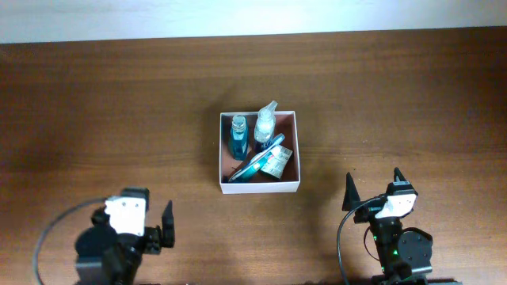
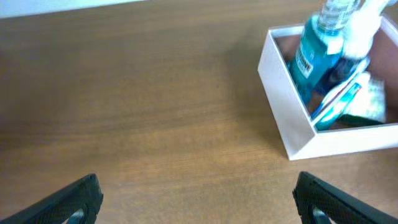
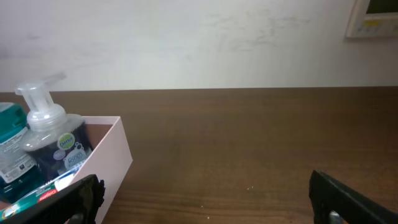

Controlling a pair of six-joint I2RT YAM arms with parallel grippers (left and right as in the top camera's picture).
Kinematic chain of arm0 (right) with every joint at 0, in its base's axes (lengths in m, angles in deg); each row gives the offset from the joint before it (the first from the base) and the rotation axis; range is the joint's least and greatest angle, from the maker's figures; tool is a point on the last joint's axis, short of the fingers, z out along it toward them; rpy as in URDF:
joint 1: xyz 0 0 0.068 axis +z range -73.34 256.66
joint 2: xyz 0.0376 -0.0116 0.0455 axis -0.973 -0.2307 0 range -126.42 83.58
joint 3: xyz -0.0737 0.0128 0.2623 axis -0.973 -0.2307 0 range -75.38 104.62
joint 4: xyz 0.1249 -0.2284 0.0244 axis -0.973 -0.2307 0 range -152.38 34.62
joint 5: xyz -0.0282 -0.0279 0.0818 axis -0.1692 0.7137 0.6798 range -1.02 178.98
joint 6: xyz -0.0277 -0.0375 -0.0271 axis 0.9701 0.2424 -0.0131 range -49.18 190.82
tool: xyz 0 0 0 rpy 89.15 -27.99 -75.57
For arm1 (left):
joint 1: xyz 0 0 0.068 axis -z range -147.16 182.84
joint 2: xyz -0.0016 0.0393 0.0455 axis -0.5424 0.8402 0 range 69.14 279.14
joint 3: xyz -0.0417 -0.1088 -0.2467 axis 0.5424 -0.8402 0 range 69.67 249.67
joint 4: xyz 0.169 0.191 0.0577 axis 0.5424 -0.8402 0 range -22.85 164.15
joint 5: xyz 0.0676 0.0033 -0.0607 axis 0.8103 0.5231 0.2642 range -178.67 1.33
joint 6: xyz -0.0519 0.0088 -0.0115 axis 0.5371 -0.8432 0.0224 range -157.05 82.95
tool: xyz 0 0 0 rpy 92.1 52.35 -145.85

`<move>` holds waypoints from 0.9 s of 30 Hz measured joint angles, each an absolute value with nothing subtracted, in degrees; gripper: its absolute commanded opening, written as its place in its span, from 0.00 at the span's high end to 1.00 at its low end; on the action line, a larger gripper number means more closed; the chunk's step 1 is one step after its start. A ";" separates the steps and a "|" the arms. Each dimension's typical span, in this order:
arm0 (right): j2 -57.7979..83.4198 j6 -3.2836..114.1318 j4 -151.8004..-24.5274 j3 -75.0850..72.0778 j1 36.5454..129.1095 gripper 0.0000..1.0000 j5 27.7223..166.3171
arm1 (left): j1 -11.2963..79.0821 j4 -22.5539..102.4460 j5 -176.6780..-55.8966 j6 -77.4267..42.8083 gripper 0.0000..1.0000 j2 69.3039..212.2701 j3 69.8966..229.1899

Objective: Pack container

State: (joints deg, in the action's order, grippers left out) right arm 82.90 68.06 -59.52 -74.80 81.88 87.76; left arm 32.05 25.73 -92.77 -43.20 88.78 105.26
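The container [image 1: 260, 187], a square white-walled box with a reddish-brown inside, stands at the table's middle. In it are a blue mouthwash bottle [image 1: 238, 137], a pump bottle [image 1: 264, 125], a blue toothpaste tube [image 1: 257, 162] and a small packet [image 1: 278, 161]. It also shows in the left wrist view [image 2: 285, 106] and the right wrist view [image 3: 114, 158]. My left gripper [image 1: 154, 222] is open and empty at the front left, well away from the container. My right gripper [image 1: 373, 187] is open and empty at the front right of it.
The brown wooden table [image 1: 119, 103] runs to a pale wall [image 3: 186, 43] at the back. A white wall fixture [image 3: 373, 17] hangs at the upper right in the right wrist view.
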 measured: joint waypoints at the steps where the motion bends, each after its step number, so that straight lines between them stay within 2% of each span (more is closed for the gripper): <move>1: 82.90 68.08 -59.52 -74.80 81.88 0.02 87.83 | 32.07 29.84 -92.79 -43.20 0.01 85.54 100.47; 4: 82.90 68.08 -59.56 -74.80 81.88 0.02 87.98 | 32.07 36.66 -92.79 -43.20 0.01 80.58 93.15; 8: 82.90 68.04 -59.61 -74.80 81.88 0.01 88.05 | 32.07 59.17 -92.75 -43.20 0.01 73.89 81.85; 13: 82.90 68.04 -59.61 -74.80 81.88 0.02 88.03 | 32.07 75.74 -92.77 -43.20 0.01 70.33 72.65; 16: 82.90 68.08 -59.61 -74.80 81.88 0.02 88.03 | 32.07 76.96 -92.73 -43.46 0.01 70.13 71.12; 22: 82.90 68.04 -59.61 -74.80 81.88 0.02 88.03 | 32.07 70.14 -91.35 -43.42 0.01 70.03 70.62; 27: 82.90 68.08 -59.61 -74.80 81.88 0.02 88.03 | 32.07 69.62 -91.22 -43.20 0.01 70.03 70.60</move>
State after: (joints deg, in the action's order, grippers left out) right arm 82.90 68.08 -59.61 -74.80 81.88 88.03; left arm 32.07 69.62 -91.22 -43.20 70.03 70.60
